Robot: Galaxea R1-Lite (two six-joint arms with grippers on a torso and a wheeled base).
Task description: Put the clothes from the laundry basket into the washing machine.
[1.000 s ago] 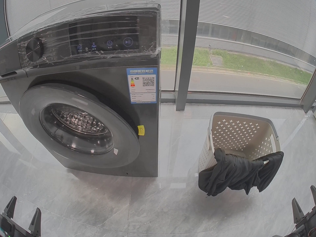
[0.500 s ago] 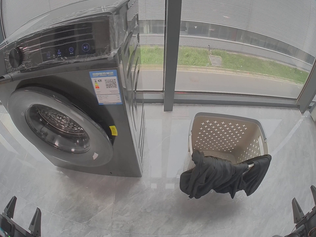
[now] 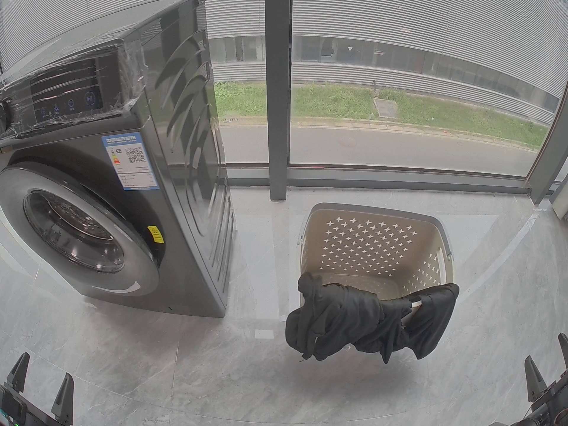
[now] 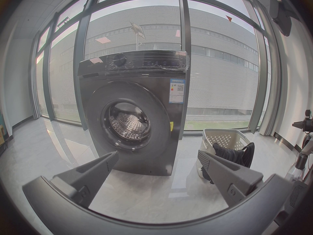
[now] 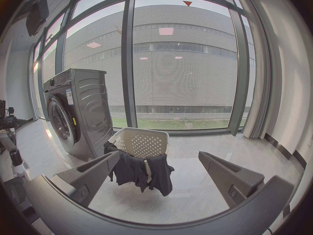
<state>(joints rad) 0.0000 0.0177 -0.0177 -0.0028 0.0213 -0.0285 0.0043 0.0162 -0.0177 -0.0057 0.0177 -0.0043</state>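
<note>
Clothes: dark clothes (image 3: pixel 367 323) are slung over the basket (image 3: pixel 378 211) at its near rim, half inside and half dangling outside. They're ahead of the right pincer (image 3: pixel 545 350) and well apart from it.
Handling: they look soft, light and floppy, so expect sagging, trailing ends and maybe a snag on the rim.
Hold: go for the bunched wad on top of the rim, a thick pinch rather than one thin layer.
Pincers: right and left pincer (image 3: pixel 44 369) are both released and empty. The washer (image 3: pixel 177 149) stands ahead of the left one.
Hidden: the basket floor behind the cloth. One piece or two? Can't tell. The washer door (image 3: pixel 74 232) looks closed, handle not made out.
</note>
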